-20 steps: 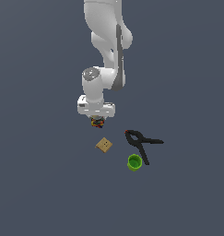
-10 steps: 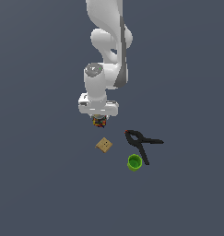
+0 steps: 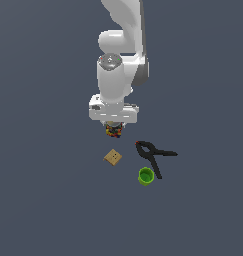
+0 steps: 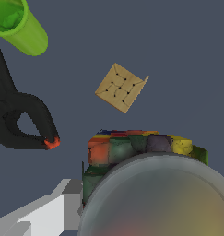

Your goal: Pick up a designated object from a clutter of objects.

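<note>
The designated object, a small clear jar (image 3: 114,131) packed with red, yellow and blue pieces, hangs under the white hand with my gripper (image 3: 114,128) shut on it. In the wrist view the jar (image 4: 132,148) and its pale lid (image 4: 162,198) fill the near part of the picture, with one grey finger (image 4: 46,213) beside it. The rest of the clutter lies below: a tan square block (image 3: 112,157) (image 4: 121,87), a black clamp (image 3: 152,155) (image 4: 21,122) with a red tip, and a bright green cup (image 3: 146,176) (image 4: 16,25).
A plain dark grey floor (image 3: 48,200) spreads around the items. The clamp and the cup lie close together, toward the exterior view's right of the jar, and the block lies in front of it.
The arm's upper links have swung toward the exterior view's right. The hand and the jar in it have moved to the right and look larger in the picture. Block, clamp and cup lie as before.
</note>
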